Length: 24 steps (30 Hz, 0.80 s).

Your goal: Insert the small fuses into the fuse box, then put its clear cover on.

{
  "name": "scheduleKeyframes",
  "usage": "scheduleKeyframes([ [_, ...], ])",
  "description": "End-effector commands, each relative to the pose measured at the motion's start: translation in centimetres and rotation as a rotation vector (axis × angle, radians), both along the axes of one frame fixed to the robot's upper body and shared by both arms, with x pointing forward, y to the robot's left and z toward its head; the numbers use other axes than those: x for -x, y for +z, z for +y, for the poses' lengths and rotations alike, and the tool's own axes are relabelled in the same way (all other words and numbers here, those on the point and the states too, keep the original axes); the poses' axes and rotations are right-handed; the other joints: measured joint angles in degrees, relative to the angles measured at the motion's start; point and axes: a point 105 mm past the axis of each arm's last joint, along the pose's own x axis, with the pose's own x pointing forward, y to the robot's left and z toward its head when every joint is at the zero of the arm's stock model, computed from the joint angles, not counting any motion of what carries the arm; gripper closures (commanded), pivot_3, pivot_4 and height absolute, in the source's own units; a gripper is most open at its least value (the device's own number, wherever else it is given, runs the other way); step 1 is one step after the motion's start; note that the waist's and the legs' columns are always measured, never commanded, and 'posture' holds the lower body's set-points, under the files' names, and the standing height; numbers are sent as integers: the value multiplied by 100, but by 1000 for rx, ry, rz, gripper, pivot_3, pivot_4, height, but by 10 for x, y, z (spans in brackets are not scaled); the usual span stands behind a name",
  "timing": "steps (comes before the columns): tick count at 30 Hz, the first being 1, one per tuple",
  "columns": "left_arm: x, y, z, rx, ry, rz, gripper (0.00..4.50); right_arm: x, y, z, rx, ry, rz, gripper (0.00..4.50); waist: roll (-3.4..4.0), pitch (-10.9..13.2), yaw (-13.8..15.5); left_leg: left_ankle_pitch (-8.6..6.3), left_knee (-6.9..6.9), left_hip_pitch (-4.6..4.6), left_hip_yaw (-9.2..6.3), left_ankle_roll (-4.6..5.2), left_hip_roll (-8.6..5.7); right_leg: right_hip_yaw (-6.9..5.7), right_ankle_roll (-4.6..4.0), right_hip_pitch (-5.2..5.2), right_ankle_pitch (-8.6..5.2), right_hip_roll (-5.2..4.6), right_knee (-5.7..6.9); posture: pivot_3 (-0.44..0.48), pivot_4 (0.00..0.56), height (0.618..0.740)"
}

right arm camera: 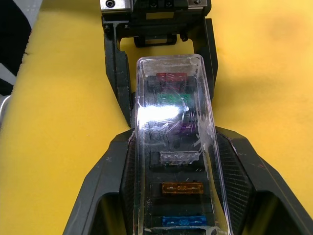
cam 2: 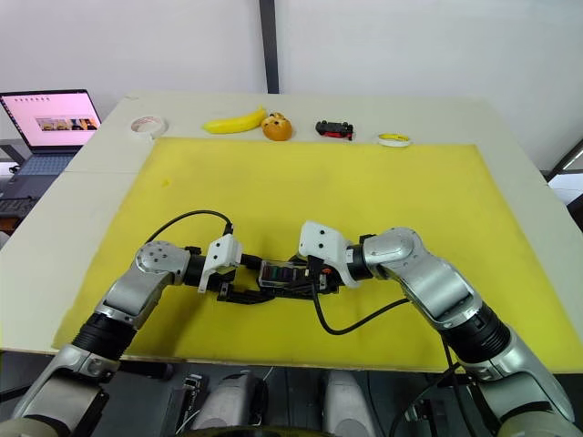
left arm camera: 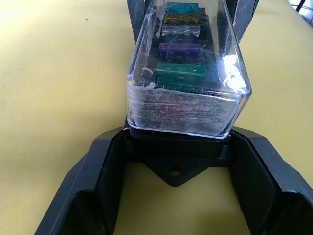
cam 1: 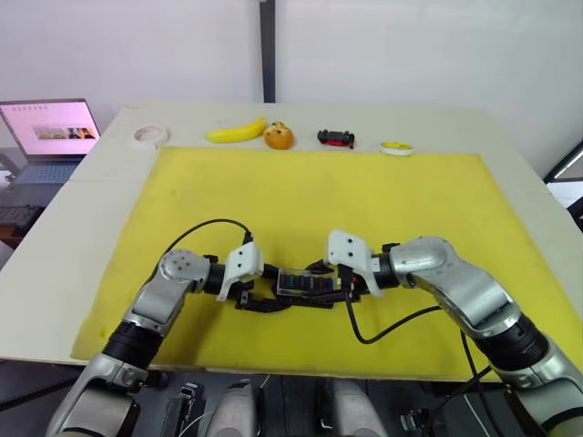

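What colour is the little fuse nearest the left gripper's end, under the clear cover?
Red, best seen in the right wrist view.

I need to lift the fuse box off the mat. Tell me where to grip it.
Grip the fuse box across its long black sides, below the cover, coming from an end. The clear cover tapers upward, so fingers could slip there. That is a judgement from its shape.

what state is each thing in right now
clear cover: on the fuse box, over the fuses
fuse box: on the yellow mat, between both pincers
fuses: seated in a row
left pincer: closed on the box end
right pincer: closed on the box sides
laptop: open, screen lit
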Motion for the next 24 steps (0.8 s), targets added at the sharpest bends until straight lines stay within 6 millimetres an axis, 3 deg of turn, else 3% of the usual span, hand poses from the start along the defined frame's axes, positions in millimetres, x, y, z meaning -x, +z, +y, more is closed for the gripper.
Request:
scheduleKeyframes([
  [1,18,-7,-8,-2,-94,37,1955,-9,-28,-22,65,-126,71,2809,0,0,-2,0,0,0,0,0,0,0,0,0,0,0,0,0,150,737],
  [18,20,-6,-9,-19,-121,32,1955,-4,-43,-23,118,-93,205,2809,1,0,-1,-2,-1,0,0,3,2,0,0,0,-1,-1,-1,0,150,737],
  [24,20,-6,-9,-19,-120,31,1955,-5,-28,-21,91,-76,191,2809,1,0,0,-2,-1,0,0,3,2,0,0,0,-1,-3,-1,0,150,737],
])
